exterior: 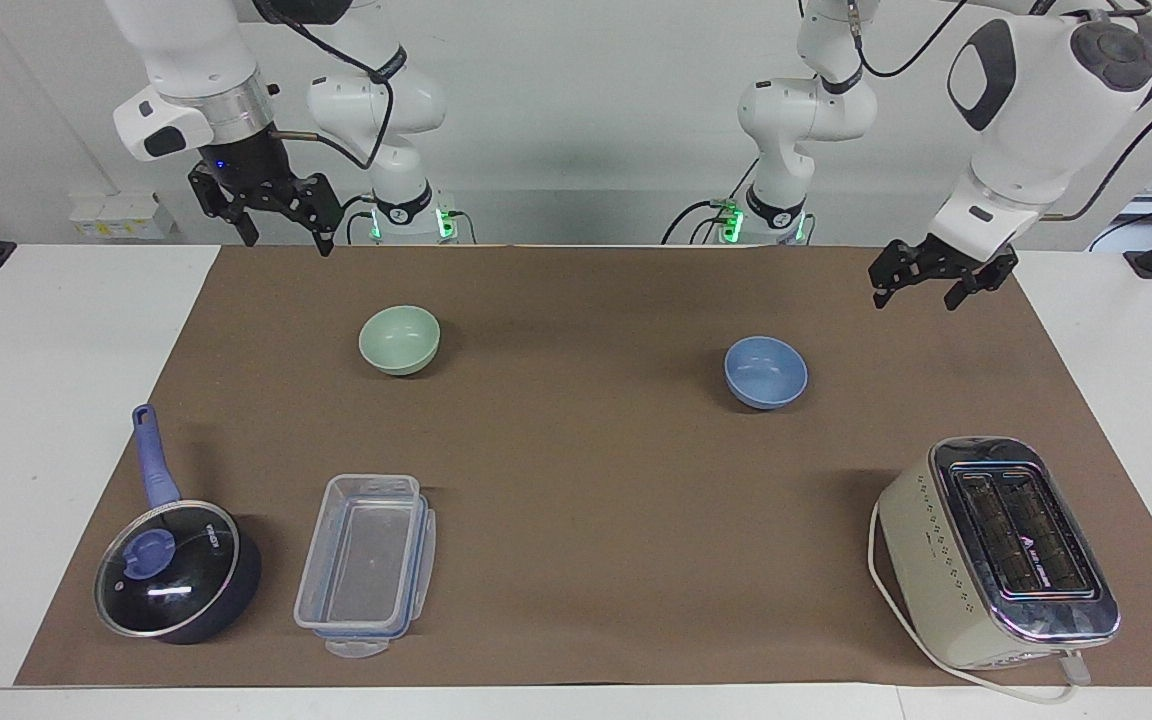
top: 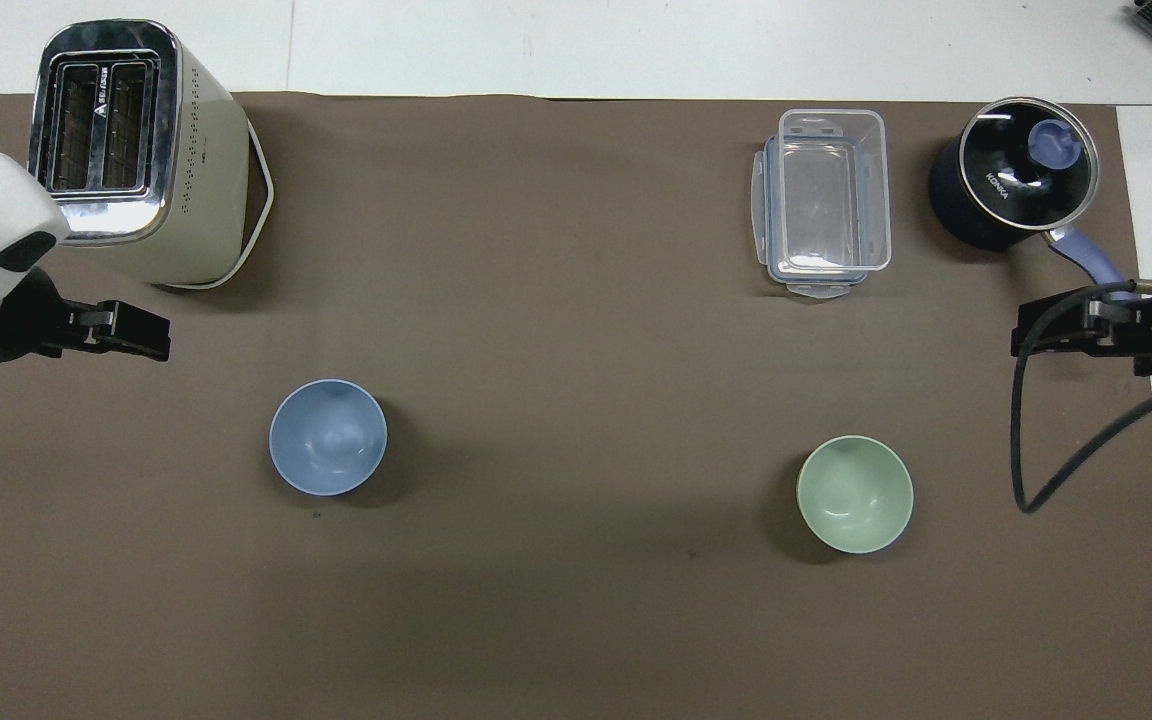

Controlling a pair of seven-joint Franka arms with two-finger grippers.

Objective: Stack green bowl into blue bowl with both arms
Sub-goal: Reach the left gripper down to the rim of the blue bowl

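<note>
The pale green bowl (exterior: 399,340) (top: 855,493) sits upright and empty on the brown mat, toward the right arm's end of the table. The periwinkle-blue bowl (exterior: 765,372) (top: 327,436) sits upright and empty toward the left arm's end. My right gripper (exterior: 286,243) (top: 1036,335) hangs open and empty in the air over the mat's edge at the right arm's end, off to the side of the green bowl. My left gripper (exterior: 916,298) (top: 141,340) hangs open and empty over the mat between the blue bowl and the toaster.
A cream toaster (exterior: 996,550) (top: 126,150) stands farther from the robots at the left arm's end. A clear lidded food box (exterior: 366,565) (top: 824,200) and a dark blue lidded saucepan (exterior: 171,570) (top: 1011,185) stand farther out at the right arm's end.
</note>
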